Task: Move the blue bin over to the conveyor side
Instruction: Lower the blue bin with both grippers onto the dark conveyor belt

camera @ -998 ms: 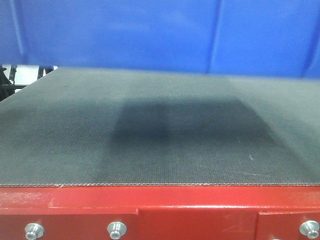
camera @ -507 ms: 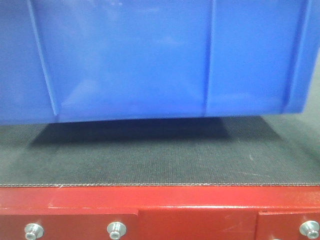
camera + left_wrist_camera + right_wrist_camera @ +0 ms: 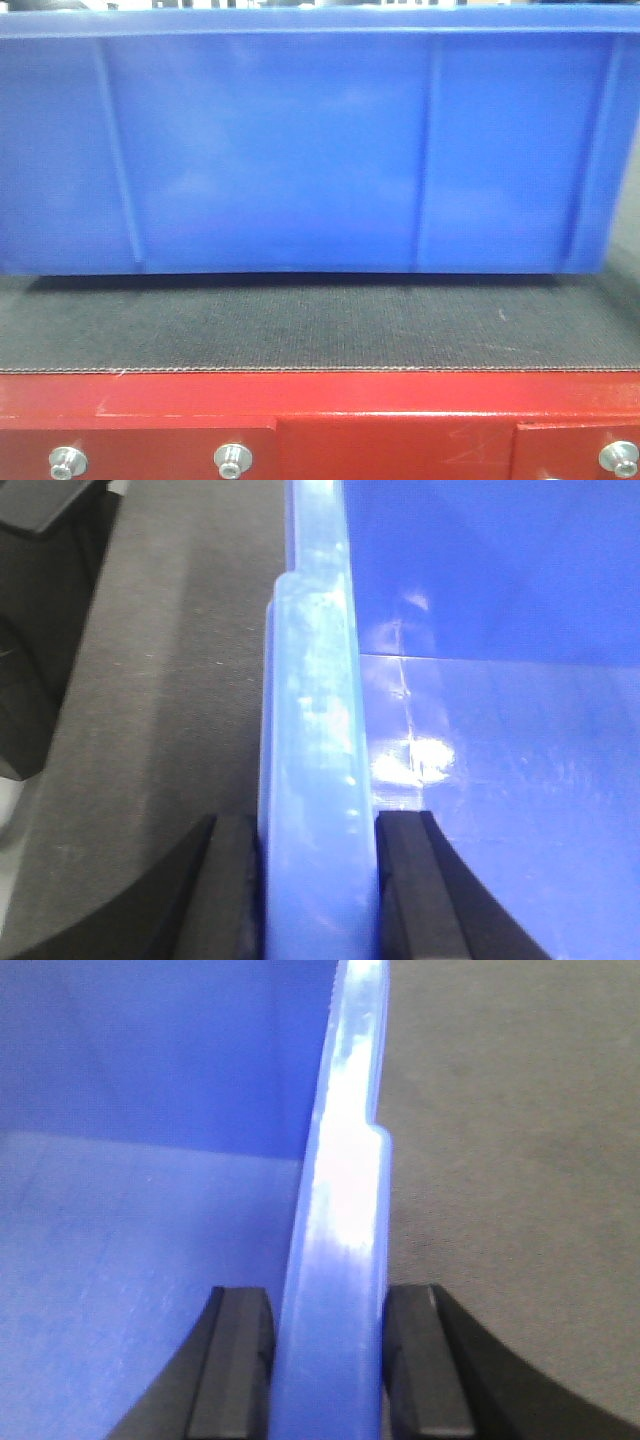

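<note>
The blue bin (image 3: 300, 150) fills the front view, its ribbed side facing me and its top rim just in sight. Its base is level just above the dark grey belt (image 3: 320, 325) of the conveyor side, set back from the red frame (image 3: 320, 400), with only a thin shadow under it. My left gripper (image 3: 318, 825) is shut on the bin's left rim (image 3: 315, 730), one black finger outside and one inside. At the other end, my right gripper (image 3: 328, 1300) is shut on the right rim (image 3: 345, 1190) in the same way.
Silver bolts (image 3: 231, 460) stud the red frame below the belt. Grey belt (image 3: 170, 680) runs outside the bin's left wall, with a dark shape (image 3: 40, 630) beyond its edge. More belt (image 3: 500, 1160) lies outside the right wall.
The bin has come down and moved farther off in the front view. One second ago its base was higher up and nearer; now it is down at the belt and its top rim shows.
</note>
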